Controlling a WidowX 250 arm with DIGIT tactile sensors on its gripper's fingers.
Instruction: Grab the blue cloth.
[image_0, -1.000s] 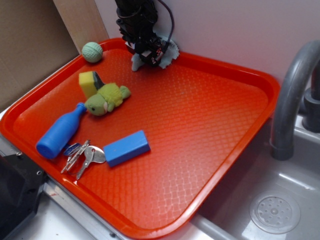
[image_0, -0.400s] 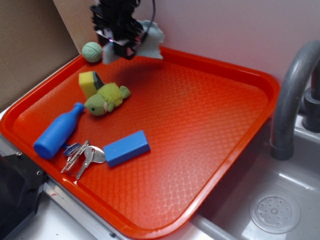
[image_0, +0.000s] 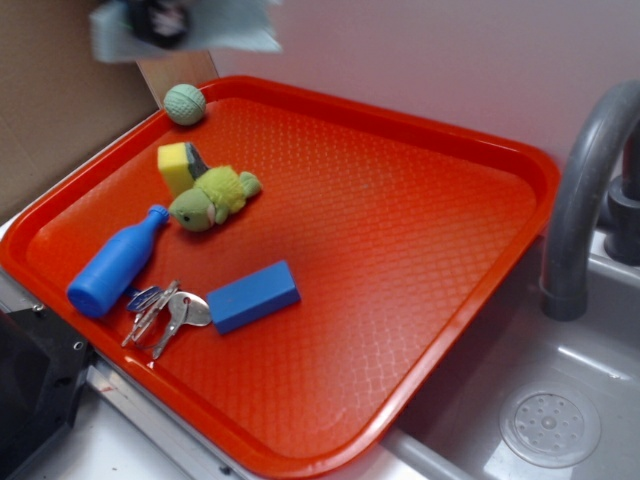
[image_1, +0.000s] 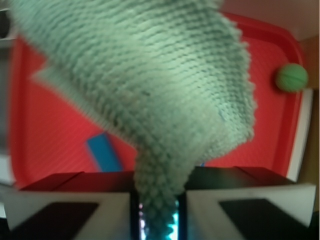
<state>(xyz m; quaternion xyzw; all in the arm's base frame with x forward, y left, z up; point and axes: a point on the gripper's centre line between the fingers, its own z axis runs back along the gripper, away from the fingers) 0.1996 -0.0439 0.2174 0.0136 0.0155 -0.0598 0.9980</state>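
Note:
My gripper (image_0: 160, 18) is at the top left edge of the exterior view, high above the tray's far left corner, blurred by motion. It is shut on the blue cloth (image_0: 235, 25), a pale grey-blue rag that spreads out on both sides of it. In the wrist view the cloth (image_1: 150, 85) is pinched between the two jaws and fans out across most of the picture, well clear of the tray. My gripper (image_1: 157, 210) holds its bunched lower end.
The orange tray (image_0: 520, 160) carries a green ball (image_0: 184, 103), a yellow sponge (image_0: 178, 166), a green plush toy (image_0: 212, 197), a blue bottle (image_0: 115, 263), keys (image_0: 165, 310) and a blue block (image_0: 253, 295). A sink (image_0: 560, 400) and grey faucet (image_0: 580, 200) are to the right.
My gripper has lifted the cloth off the tray's far edge and carried it up and to the left, nearly out of the exterior view. The other things have not moved.

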